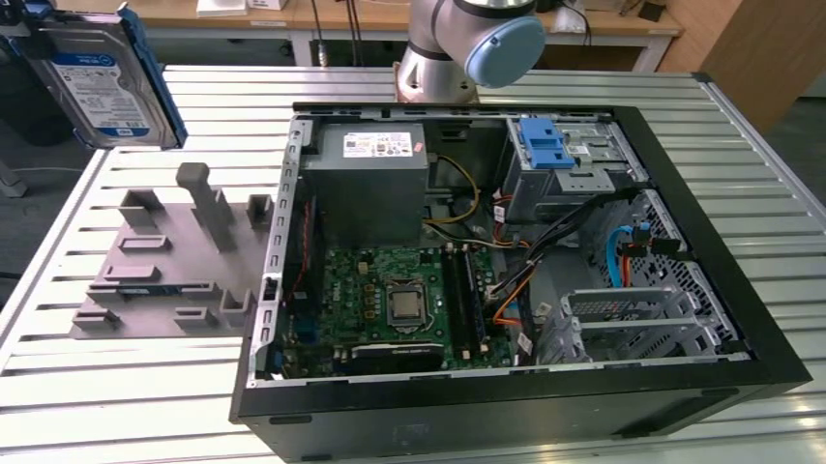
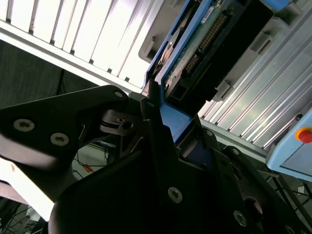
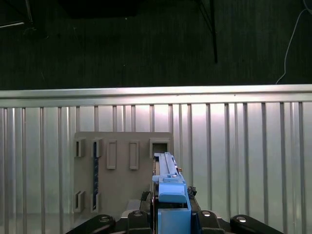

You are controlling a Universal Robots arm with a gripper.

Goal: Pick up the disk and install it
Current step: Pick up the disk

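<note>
Cut off: the disk (image 1: 110,77) runs off the top and left edges of the exterior view, so its upper end and whatever carries it are out of frame; the arm (image 1: 455,43) is cropped just above its base.
Hard to make out: in the second wrist view the black body of the end effector (image 2: 175,126) covers the near half, and the disk's label face is turned away (its circuit-board underside and a connector row show).
Disk, look: flat silver-grey slab with a white-and-blue label, blue rails along the long sides and a blue handle at one end.
Disk, place: lifted clear of the surface (image 1: 130,387) at the exterior view's far left, beyond the grey stand (image 1: 168,261) and well apart from the case (image 1: 516,425). In the first wrist view it is edge-on, with the stand lying on the slats below it.
End effector: fingers drawn in against the disk's blue handle end, one on each side, gripping it; they touch nothing else.
Case: open on its side, to the exterior view's right of the stand, with a blue bracket (image 1: 548,145) on the drive bay at its far right.
</note>
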